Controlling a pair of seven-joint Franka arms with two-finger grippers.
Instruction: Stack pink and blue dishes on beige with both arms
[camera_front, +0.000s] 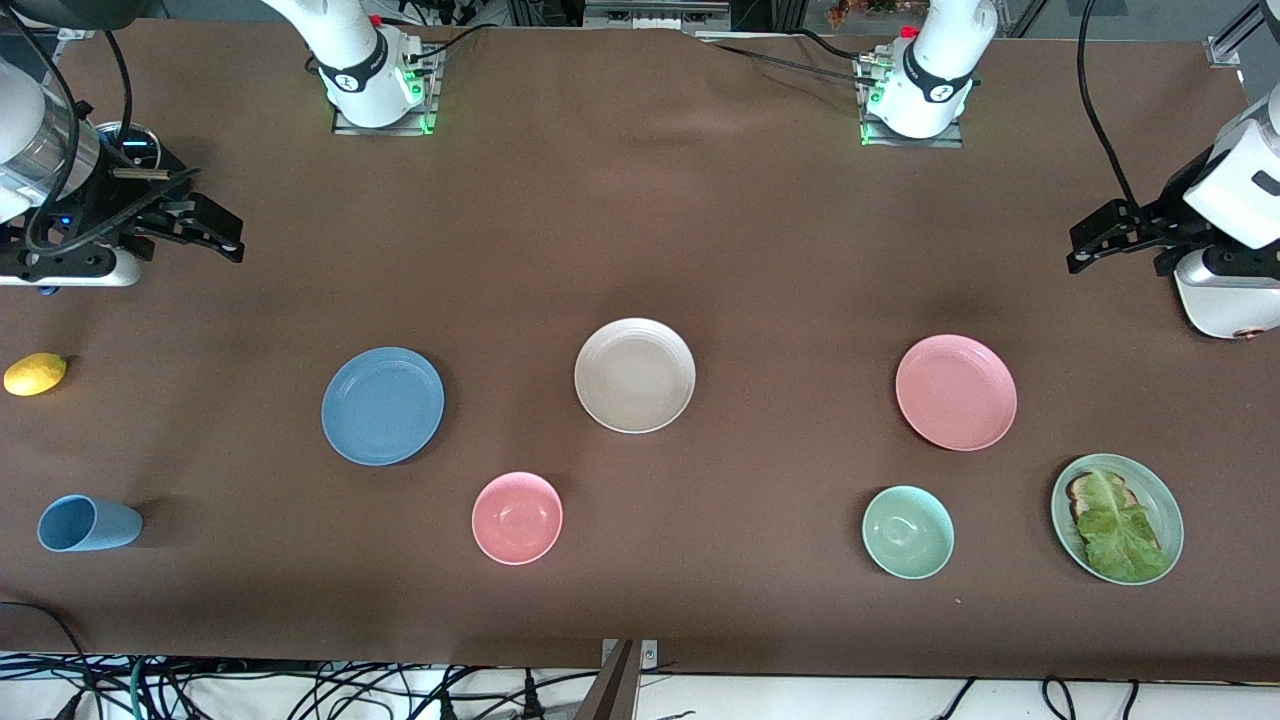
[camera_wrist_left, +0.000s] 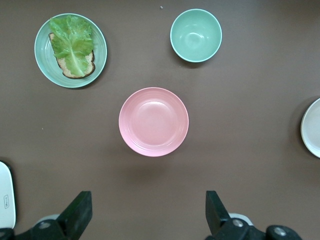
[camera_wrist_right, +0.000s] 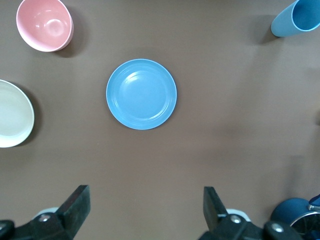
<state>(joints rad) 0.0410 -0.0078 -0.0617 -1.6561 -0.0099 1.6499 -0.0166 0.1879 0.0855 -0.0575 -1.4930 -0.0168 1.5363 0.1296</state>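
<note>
The beige plate (camera_front: 635, 375) lies at the table's middle. The blue plate (camera_front: 382, 405) lies beside it toward the right arm's end, and the pink plate (camera_front: 956, 392) toward the left arm's end. All three sit flat and apart. My right gripper (camera_front: 236, 238) hangs open and empty over bare table at its own end; its wrist view shows the blue plate (camera_wrist_right: 141, 94) ahead of the gripper (camera_wrist_right: 146, 210). My left gripper (camera_front: 1078, 250) hangs open and empty over bare table at the left arm's end, with the pink plate (camera_wrist_left: 153, 121) ahead of it (camera_wrist_left: 148, 212).
Nearer the front camera stand a pink bowl (camera_front: 517, 517), a mint-green bowl (camera_front: 908, 532) and a green plate (camera_front: 1155, 495) with toast and lettuce. A light-blue cup (camera_front: 88, 523) stands upright, and a lemon (camera_front: 35, 374) sits at the right arm's end.
</note>
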